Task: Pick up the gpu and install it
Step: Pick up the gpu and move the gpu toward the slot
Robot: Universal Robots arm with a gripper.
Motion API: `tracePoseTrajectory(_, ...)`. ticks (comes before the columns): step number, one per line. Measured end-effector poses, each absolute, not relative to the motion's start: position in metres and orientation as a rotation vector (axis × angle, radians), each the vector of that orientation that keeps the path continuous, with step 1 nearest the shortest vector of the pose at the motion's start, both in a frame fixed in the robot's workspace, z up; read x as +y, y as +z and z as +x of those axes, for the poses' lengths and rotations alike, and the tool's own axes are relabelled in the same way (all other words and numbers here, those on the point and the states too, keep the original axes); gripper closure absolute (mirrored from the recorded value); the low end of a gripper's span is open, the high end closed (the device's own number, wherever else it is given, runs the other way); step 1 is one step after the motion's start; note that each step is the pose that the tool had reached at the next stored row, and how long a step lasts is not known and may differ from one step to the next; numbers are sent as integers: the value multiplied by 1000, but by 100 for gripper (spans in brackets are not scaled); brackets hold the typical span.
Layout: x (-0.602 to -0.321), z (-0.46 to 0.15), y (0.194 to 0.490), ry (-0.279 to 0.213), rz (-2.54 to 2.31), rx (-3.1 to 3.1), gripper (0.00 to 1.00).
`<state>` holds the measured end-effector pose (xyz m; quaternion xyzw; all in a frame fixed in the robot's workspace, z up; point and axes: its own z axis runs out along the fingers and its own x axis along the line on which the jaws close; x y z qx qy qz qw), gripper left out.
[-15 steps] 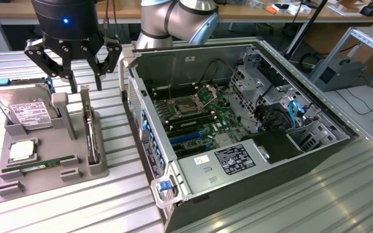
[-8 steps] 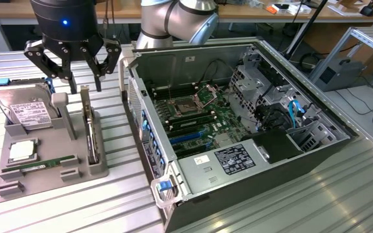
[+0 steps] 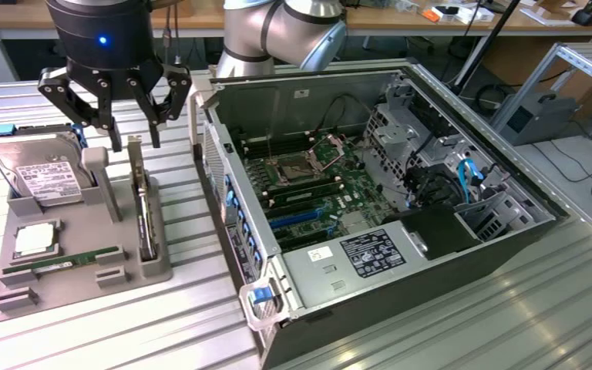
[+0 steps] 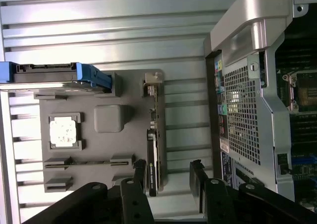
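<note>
The gpu (image 3: 144, 210) is a thin flat card standing on edge in a slot of the grey holder (image 3: 80, 281), to the exterior view's left of the open computer case (image 3: 378, 193). My gripper (image 3: 136, 142) hangs open above the card's near half, fingers spread to either side of it and apart from it. In the wrist view the gpu (image 4: 152, 135) shows edge-on. Its near end lies between my gripper's (image 4: 168, 173) fingers, closer to one fingertip (image 4: 140, 170) than the other. Nothing is held.
The holder (image 4: 111, 120) also carries a silver hard drive (image 3: 39, 176) with blue rails, a processor chip (image 3: 34, 240) and a green memory stick (image 3: 70, 263). The case's rear panel (image 4: 247, 110) stands close beside the holder. All rest on a ribbed metal table (image 3: 481, 308).
</note>
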<state>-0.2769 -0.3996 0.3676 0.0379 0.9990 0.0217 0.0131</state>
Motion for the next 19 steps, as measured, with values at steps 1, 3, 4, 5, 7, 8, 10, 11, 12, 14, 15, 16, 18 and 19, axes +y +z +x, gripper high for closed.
tracePoseTrajectory(1,-400,-277,367,68,118,3113,52)
tracePoseTrajectory(3,-400,-277,366,68,118,3112,52)
tracePoseTrajectory(4,-400,-277,366,68,118,3113,52)
tracePoseTrajectory(5,-400,-277,366,68,118,3112,52)
tracePoseTrajectory(7,-400,-277,365,68,118,3113,52)
tracePoseTrajectory(8,-400,-277,364,68,118,3113,52)
tracePoseTrajectory(10,-400,-277,363,68,118,3113,52)
tracePoseTrajectory(11,-400,-277,362,68,118,3113,52)
tracePoseTrajectory(12,-400,-277,362,68,118,3113,52)
tracePoseTrajectory(14,-400,-277,361,68,118,3113,52)
tracePoseTrajectory(15,-400,-277,361,68,118,3113,52)
tracePoseTrajectory(16,-400,-277,360,68,118,3113,52)
tracePoseTrajectory(18,-400,-277,359,68,118,3113,52)
tracePoseTrajectory(19,-400,-277,359,68,118,3113,52)
